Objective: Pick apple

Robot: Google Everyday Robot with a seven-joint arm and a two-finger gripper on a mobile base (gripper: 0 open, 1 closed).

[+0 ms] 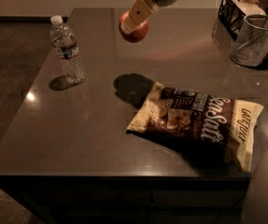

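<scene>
The apple (134, 31) is small, round and red-orange. It hangs in the air well above the dark table (96, 125), near the top middle of the camera view. My gripper (134, 21) is shut on the apple from above, with a pale finger (139, 11) across its front. The arm reaches in from the top right. The apple's shadow lies on the table below it, beside the snack bag.
A clear water bottle (67, 49) stands upright at the table's left. A brown and cream snack bag (198, 122) lies flat at the front right. A clear glass (254, 41) and a black wire basket (236, 8) stand at the back right.
</scene>
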